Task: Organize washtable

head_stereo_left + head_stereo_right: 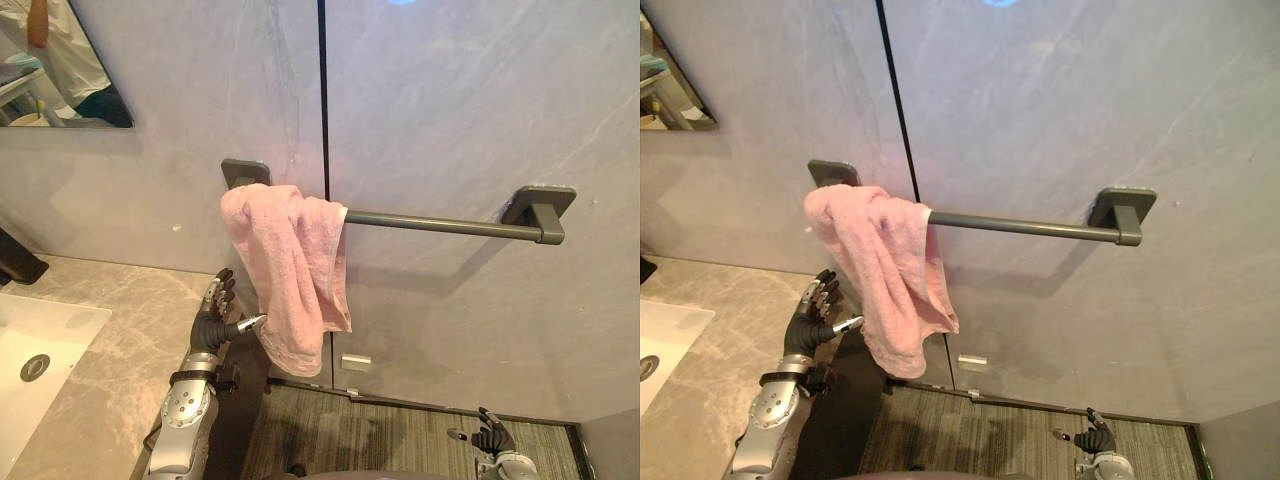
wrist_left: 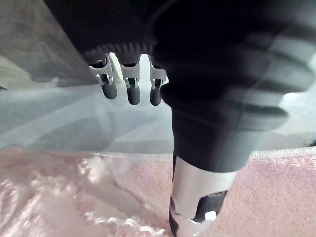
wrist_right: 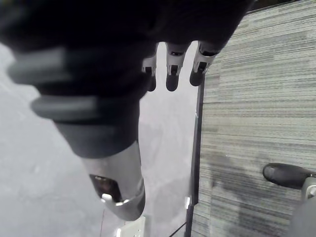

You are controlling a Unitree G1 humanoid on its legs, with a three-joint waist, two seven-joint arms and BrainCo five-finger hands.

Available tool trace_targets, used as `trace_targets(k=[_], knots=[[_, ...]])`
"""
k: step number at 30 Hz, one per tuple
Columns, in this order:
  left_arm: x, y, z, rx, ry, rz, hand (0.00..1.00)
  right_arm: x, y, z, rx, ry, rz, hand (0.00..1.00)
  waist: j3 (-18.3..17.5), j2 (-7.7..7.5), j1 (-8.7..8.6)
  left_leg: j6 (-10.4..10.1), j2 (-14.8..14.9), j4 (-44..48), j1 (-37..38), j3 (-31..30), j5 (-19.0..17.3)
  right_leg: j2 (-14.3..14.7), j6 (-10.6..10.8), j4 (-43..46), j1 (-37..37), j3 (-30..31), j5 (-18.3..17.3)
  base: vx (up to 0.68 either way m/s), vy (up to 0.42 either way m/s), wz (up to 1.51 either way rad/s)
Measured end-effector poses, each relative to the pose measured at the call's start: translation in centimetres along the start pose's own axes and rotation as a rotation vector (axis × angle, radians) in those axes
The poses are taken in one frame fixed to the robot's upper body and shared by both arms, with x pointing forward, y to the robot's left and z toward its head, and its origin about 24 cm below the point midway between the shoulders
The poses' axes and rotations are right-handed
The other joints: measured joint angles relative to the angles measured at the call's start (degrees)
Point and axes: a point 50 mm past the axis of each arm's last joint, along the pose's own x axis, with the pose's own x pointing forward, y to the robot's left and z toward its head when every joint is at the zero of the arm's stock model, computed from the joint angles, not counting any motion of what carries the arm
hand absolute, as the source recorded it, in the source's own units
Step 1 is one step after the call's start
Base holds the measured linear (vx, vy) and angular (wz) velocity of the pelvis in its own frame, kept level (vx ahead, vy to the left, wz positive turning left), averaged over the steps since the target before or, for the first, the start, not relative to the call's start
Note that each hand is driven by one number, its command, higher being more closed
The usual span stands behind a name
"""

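Observation:
A pink towel [image 1: 290, 270] hangs bunched over the left end of a dark grey towel bar [image 1: 440, 225] on the grey wall. My left hand [image 1: 213, 318] is raised just left of the towel's lower part, fingers straight and open, thumb [image 1: 248, 324] pointing at the cloth and about touching its edge. In the left wrist view the pink towel [image 2: 276, 187] lies right past the thumb [image 2: 195, 197]. My right hand [image 1: 492, 440] hangs low at the bottom right over the floor, fingers relaxed and holding nothing.
A marble washtable top [image 1: 110, 360] with a white sink [image 1: 40, 360] lies at the lower left. A black tap [image 1: 15, 262] stands at the left edge, a mirror [image 1: 55, 70] hangs above. Striped floor mat [image 1: 400, 435] lies below the bar.

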Motion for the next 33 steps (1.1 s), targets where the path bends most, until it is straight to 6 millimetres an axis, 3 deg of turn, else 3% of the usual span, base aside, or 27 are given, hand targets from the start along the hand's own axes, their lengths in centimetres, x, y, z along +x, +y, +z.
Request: trace_targets(k=[15, 24, 25, 33], knots=[[0.6, -0.9, 0.4, 0.028, -0.016, -0.057, 0.00, 0.0, 0.5, 0.0, -0.041, 0.003, 0.025, 0.00, -0.15, -0.24, -0.16, 0.06, -0.12, -0.41, 0.61, 0.83, 0.04, 0.07, 0.08, -2.01, 0.95, 0.85, 1.30, -0.02, -0.004, -0.02], [0.3, -2.7, 0.5, 0.020, -0.016, -0.160, 0.00, 0.1, 0.6, 0.1, -0.047, 0.001, 0.030, 0.00, -0.15, -0.26, 0.02, 0.14, -0.22, -1.56, 1.45, 1.06, 0.51, 0.08, 0.08, -2.12, 1.25, 1.03, 1.33, 0.00, 0.000, 0.00], [0.3, -2.8, 0.4, 0.019, -0.015, -0.164, 1.00, 0.1, 0.6, 0.1, -0.048, 0.001, 0.030, 0.00, -0.15, -0.26, 0.00, 0.14, -0.22, -1.56, 1.46, 1.08, 0.51, 0.08, 0.10, -2.12, 1.25, 1.05, 1.34, 0.00, 0.000, 0.00], [0.9, -4.3, 1.8, 0.007, -0.078, -0.234, 1.00, 0.1, 0.7, 0.3, -0.057, -0.005, 0.033, 0.00, -0.15, -0.28, -1.06, 0.14, -0.17, -1.58, 1.66, 1.88, 0.50, 0.22, 0.00, -2.91, 1.37, 1.83, 2.05, -0.03, -0.009, -0.05]])
